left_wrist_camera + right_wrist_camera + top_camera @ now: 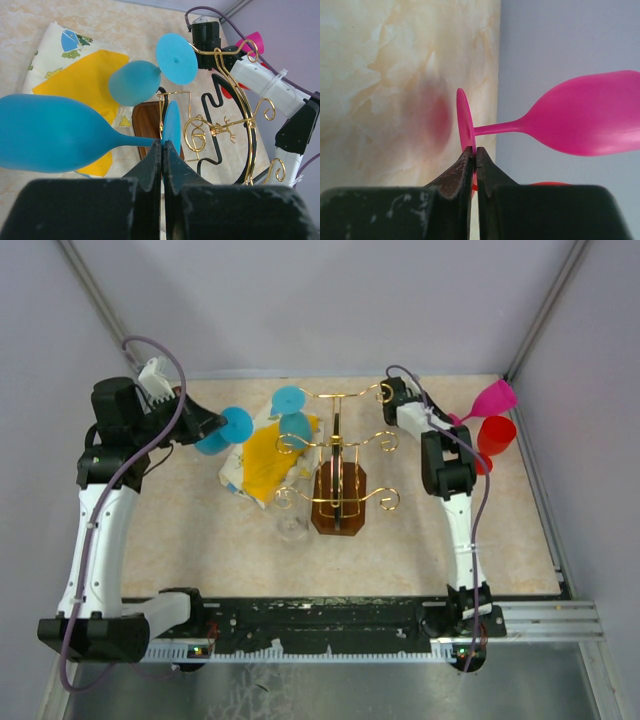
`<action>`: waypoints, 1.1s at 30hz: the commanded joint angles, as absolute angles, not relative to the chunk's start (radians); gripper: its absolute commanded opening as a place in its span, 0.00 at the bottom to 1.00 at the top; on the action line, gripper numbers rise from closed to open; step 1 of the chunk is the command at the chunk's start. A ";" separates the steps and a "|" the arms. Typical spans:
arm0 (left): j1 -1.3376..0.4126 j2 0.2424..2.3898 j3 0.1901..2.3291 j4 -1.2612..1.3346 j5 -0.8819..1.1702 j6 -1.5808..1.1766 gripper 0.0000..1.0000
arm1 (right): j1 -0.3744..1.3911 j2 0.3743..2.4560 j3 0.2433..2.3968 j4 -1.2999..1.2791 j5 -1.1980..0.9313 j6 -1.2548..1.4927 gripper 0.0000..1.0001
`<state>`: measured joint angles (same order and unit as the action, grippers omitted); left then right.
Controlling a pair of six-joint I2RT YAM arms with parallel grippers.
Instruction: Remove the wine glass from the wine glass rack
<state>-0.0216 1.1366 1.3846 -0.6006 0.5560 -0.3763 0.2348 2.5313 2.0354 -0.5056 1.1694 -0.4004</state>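
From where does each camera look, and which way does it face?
Top: above, behind the robot, looking down at table, rack, cloth; left arm and right arm show.
Left wrist: on left arm, facing the rack; left pincer shows, shut on blue glass.
Right wrist: on right arm, facing table and wall; right pincer shows, shut on pink glass.
Shared: top and left wrist both show the rack.

Left of rack (338,498), cloth (262,455) and clear glass (292,527) blocked the way. On its right, right arm (445,465) sat close. In front, table (400,560) lay open.
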 commanded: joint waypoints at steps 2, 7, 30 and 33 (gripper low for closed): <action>-0.017 1.130 1.371 -0.556 0.592 -0.389 0.00 | 0.252 2.546 2.043 -0.503 1.198 -0.391 0.06; -0.020 1.134 1.378 -0.564 0.599 -0.389 0.00 | 0.270 2.577 2.056 -0.514 1.200 -0.388 0.09; -0.022 1.129 1.347 -0.551 0.598 -0.397 0.00 | 0.359 2.619 2.128 -0.721 1.071 -0.206 0.26; -0.022 1.129 1.351 -0.561 0.574 -0.383 0.00 | 0.384 2.624 2.149 -0.772 1.038 -0.158 0.27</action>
<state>-0.0216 1.1374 1.3491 -0.5831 0.5877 -0.3962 0.3374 2.5958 2.0949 -0.7036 1.1103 -0.2481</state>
